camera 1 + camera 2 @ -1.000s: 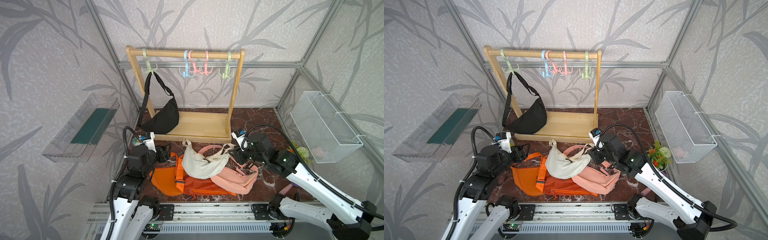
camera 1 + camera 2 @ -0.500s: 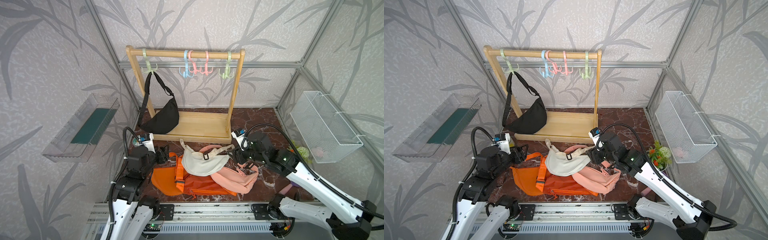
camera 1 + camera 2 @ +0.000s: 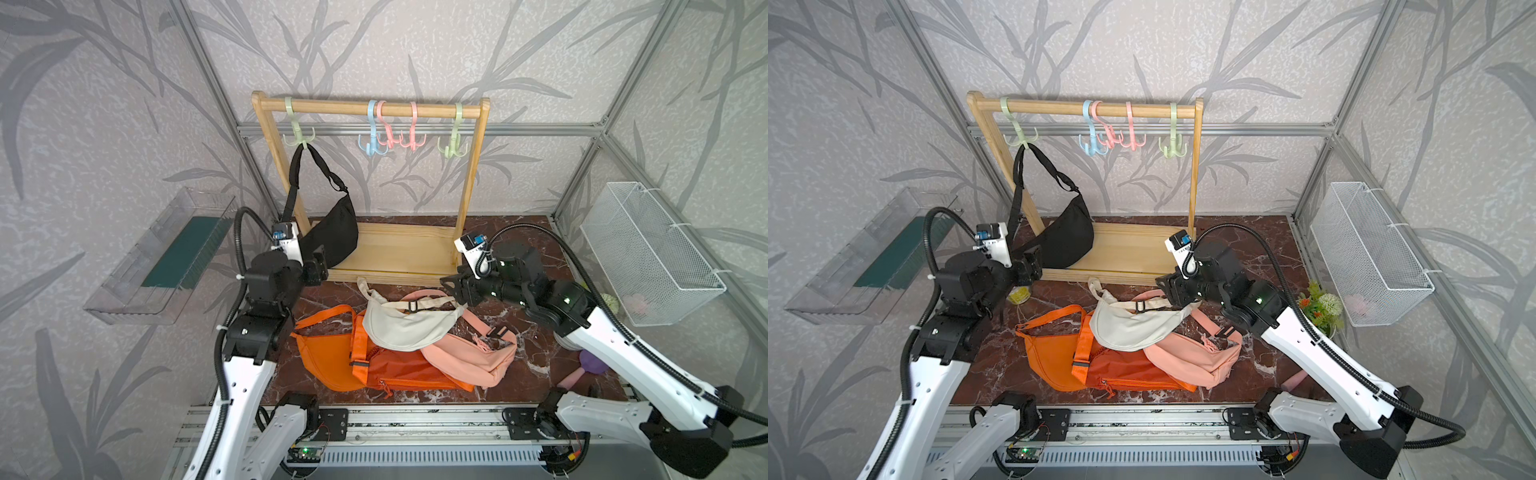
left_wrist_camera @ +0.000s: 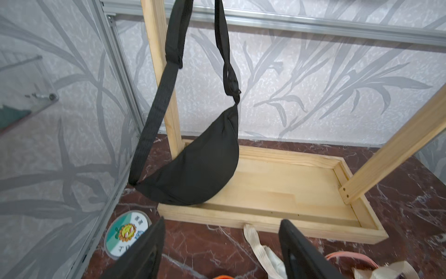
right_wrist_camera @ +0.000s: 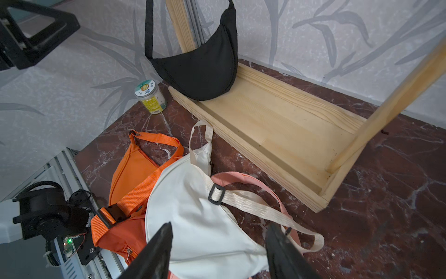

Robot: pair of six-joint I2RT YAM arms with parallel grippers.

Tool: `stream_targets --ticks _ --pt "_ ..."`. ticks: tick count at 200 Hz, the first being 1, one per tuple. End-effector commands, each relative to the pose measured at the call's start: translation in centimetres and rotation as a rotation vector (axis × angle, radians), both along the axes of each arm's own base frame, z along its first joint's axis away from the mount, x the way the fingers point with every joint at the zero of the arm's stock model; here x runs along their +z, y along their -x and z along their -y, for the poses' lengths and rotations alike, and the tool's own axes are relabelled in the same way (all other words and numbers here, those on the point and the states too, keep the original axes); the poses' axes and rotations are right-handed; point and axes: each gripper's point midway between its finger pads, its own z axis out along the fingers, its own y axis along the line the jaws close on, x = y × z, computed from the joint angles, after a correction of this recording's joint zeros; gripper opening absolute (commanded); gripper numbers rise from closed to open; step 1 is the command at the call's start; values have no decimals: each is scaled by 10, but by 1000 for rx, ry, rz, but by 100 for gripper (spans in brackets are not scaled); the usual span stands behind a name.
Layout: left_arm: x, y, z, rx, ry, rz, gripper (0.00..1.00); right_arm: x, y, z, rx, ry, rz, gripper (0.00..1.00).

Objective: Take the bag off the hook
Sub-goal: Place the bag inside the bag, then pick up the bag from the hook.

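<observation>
The left gripper (image 3: 319, 266), spread wide and empty, sits just beside the black bag (image 3: 336, 237) in both top views. The bag hangs by its strap (image 3: 294, 183) from the green hook (image 3: 300, 139). In the left wrist view it hangs low over the wooden base (image 4: 289, 183): better to rise, pinch the strap near the hook and lift it clear. The right wrist view shows the right gripper (image 5: 219, 228) spread, empty, above the white bag (image 5: 193, 212).

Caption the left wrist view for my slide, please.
Open left gripper faces the black bag hanging on the wooden rack.
</observation>
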Motion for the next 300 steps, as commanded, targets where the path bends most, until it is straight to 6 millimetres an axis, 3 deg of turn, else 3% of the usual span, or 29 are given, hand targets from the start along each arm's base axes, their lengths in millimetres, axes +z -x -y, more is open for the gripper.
stream_targets --ticks 1,46,94,132,156,192,242,300 --pt "39 -28 -2 -17 -21 100 76 22 -6 -22 72 -62 51 63" --pt "80 -83 -10 -60 46 221 77 39 -17 -68 189 -180 65 62" --pt "84 -145 -28 -37 98 226 72 71 -50 -122 279 -276 157 62" --pt "88 -177 -40 -31 65 258 72 87 -73 -155 333 -344 202 63" --pt "95 -189 -52 9 9 289 68 75 -87 -179 366 -364 159 63" --pt "102 -195 -61 38 -43 341 64 58 -97 -196 384 -381 105 63" --pt "100 -202 -60 26 -56 358 54 46 -102 -203 387 -395 70 62" --pt "90 -213 -67 59 -53 350 51 41 -105 -204 377 -390 54 63"
